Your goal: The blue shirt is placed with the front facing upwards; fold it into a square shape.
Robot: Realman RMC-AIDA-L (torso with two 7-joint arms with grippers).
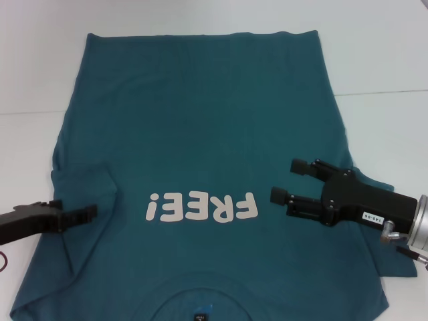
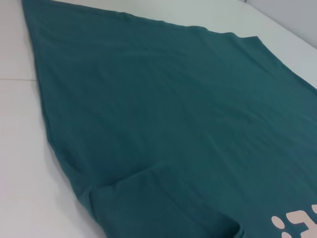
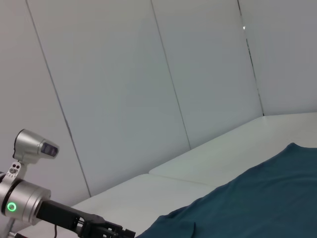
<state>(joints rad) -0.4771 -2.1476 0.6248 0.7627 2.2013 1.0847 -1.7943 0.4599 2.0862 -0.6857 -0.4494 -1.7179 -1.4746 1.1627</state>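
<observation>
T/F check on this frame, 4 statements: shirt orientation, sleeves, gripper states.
1. The blue shirt lies print side up. True.
2. The right gripper is shut on the hem. False: its fingers are open, over the shirt beside the "FREE!" print.
3. The left sleeve is already folded in onto the body. True.
4. The left gripper is over the neck label. False: it is at the folded left sleeve.

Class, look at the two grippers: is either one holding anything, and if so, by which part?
The right gripper is open above the blue shirt, holding nothing. The left gripper sits at the folded-in left sleeve; it is open and does not grip that cloth.
</observation>
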